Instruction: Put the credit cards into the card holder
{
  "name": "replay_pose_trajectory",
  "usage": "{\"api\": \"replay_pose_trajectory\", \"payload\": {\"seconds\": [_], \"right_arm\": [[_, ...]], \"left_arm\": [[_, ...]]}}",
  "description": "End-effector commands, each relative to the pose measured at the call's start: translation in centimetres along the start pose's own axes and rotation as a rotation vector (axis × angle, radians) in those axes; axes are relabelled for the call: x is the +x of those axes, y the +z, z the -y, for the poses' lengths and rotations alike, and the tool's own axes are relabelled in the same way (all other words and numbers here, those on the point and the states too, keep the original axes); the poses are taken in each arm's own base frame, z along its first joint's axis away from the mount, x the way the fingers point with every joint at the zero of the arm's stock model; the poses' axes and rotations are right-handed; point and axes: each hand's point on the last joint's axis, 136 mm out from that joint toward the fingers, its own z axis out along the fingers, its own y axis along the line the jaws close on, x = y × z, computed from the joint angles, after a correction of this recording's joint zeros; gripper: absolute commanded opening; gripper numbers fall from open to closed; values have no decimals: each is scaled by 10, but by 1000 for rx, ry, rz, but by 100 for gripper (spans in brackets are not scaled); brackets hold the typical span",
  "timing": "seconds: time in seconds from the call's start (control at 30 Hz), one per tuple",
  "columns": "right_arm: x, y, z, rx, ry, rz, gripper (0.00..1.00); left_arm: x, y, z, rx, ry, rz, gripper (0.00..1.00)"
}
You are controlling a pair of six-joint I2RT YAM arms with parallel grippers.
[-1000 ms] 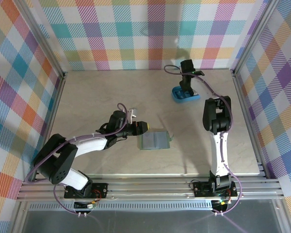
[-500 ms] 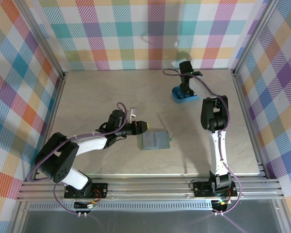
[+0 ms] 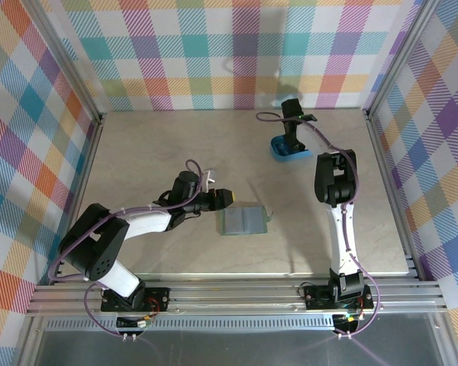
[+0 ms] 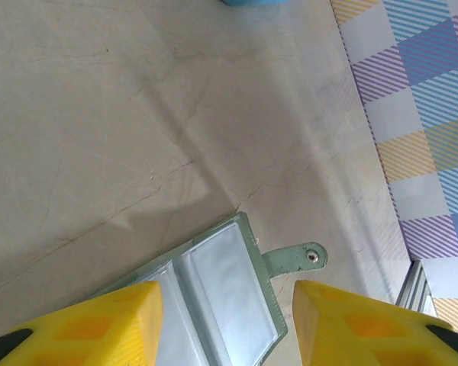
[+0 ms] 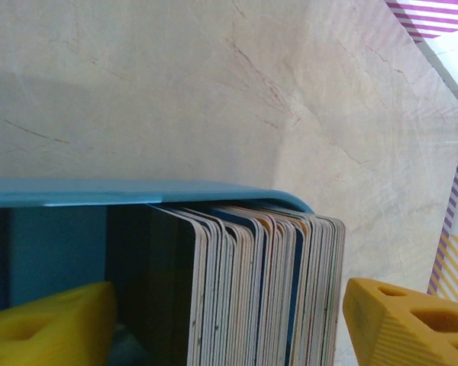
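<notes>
The card holder [image 3: 243, 221] is a sage-green wallet lying open on the table, its clear pockets [image 4: 221, 282] facing up and its snap strap [image 4: 294, 259] sticking out. My left gripper [image 3: 224, 200] hovers at its upper left edge, open, with a yellow finger [image 4: 84, 328] on each side of the wallet and nothing held. The credit cards [image 5: 252, 282] stand on edge as a tight stack in the blue tray [image 5: 137, 192]. My right gripper [image 5: 229, 335] straddles that stack, open, with gaps between its pads and the cards. From above, the right gripper [image 3: 291, 143] points down into the tray [image 3: 278, 150].
Plaid walls and aluminium rails [image 3: 382, 145] close in the table on three sides. The blue tray sits near the back wall. Bare beige table [image 3: 153, 152] lies between the wallet and the tray and to the left.
The right arm has dipped slightly over the tray. The left gripper and the wallet have stayed put.
</notes>
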Motion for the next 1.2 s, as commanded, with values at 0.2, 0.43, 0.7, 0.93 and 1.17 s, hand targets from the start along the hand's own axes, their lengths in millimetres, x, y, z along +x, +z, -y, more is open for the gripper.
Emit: {"api": "replay_pose_trajectory", "payload": {"seconds": [0.2,0.43,0.7,0.93,1.17], "right_arm": [[-13,-10,23,50,8,42,69],[-17,-24,34,59,21,62,64],[-15,-32,38,55,24,62,59],[-18,-42,43,58,37,79,56],[-21,-50,48,67,43,95,55]], "left_arm": [[-9,2,-6,-10,0,25,48],[-8,1,-9,-14,-8,29,48],[-9,2,-7,-5,-12,30,48],[-8,2,-7,1,-22,32,47],[-8,4,-8,5,-33,32,47]]}}
